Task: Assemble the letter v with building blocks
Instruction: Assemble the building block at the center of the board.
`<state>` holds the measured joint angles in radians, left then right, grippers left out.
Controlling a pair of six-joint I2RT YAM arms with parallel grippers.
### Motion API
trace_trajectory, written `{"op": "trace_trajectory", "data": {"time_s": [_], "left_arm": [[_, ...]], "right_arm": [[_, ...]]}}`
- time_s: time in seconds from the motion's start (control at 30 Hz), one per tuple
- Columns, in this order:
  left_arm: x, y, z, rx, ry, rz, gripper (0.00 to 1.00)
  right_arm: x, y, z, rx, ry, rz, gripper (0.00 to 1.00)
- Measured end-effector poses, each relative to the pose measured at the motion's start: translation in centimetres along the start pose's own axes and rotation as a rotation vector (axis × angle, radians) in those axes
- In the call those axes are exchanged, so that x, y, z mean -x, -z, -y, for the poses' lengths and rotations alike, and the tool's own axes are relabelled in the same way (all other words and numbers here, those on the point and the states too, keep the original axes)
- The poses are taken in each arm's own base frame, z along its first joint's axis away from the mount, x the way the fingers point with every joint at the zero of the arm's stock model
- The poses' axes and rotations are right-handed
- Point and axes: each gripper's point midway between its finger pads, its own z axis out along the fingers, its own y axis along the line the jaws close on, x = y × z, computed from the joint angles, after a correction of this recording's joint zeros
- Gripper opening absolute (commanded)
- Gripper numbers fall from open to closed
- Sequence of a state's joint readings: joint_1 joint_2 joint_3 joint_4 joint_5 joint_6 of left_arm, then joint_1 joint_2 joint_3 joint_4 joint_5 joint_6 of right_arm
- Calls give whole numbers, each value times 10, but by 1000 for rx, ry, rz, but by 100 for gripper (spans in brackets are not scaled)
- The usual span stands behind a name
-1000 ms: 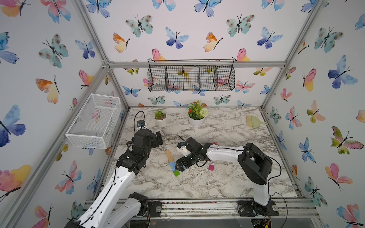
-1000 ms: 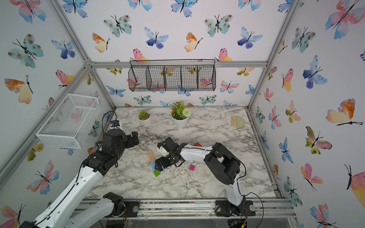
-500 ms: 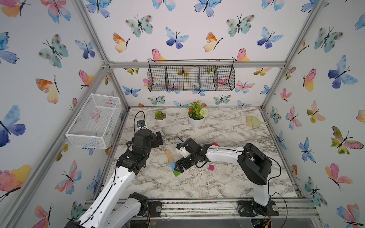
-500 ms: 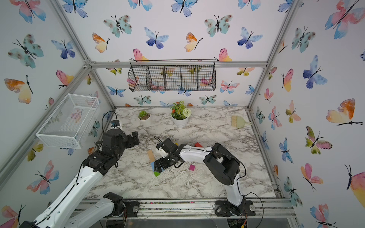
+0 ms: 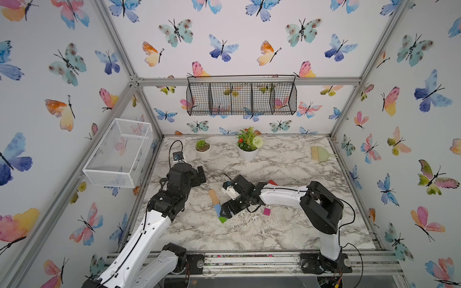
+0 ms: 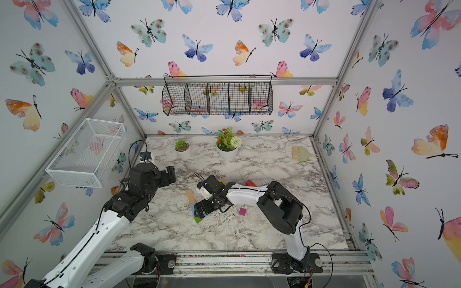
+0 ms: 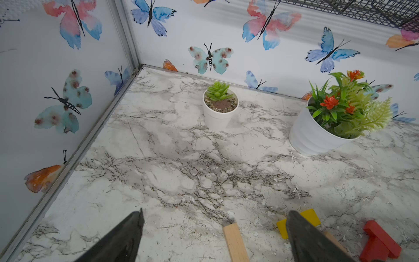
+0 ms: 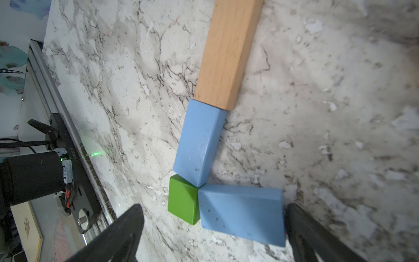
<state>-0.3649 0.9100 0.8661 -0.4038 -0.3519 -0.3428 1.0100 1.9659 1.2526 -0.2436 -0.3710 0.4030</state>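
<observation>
My right pincer [image 8: 215, 226] stands wide open, low over the bench [image 8: 340, 113], and grips nothing. Between its fingers [image 8: 118, 236] lie the green cube [image 8: 183, 199] and the second blue block [image 8: 242, 215], which lies flat with one end against the cube's side. My finger at that block's other end is just beside it, and I cannot tell whether it touches.

The green cube is the foot of the V [image 8: 197, 172]. The first blue block [image 8: 199, 143] touches the cube's upper corner and slants away from it. The tan bar [image 8: 226, 52] runs on from that block's far end, touching it and set slightly to one side. So one arm away from the green cube is two blocks long, and the other is the second blue block alone.

In both top views the magenta cube [image 5: 266, 211] lies by itself near the green cube, on the far side of my right pincer. The red blocks [image 7: 378, 242] and a yellow block [image 7: 310, 216] lie farther from the green cube, toward the back wall.

My left pincer [image 7: 216, 224] is also open and empty. It hangs above the bench, well away from the green cube, out past the tan bar's far end.
</observation>
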Motion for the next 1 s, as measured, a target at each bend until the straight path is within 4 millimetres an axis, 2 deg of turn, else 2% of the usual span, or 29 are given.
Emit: {"op": "trace_trajectory", "data": {"time_s": [0.67,0.87,1.0], "left_arm": [[0,0,1,-7,2,-1,98],[0,0,1,-7,1,-1,98],[0,0,1,-7,1,-1,98]], "right_arm": [[-1,1,0,-18,-8,25,100],[-1,15,22,-180,5,23,99],[16,37,33,-304,54,70,99]]}}
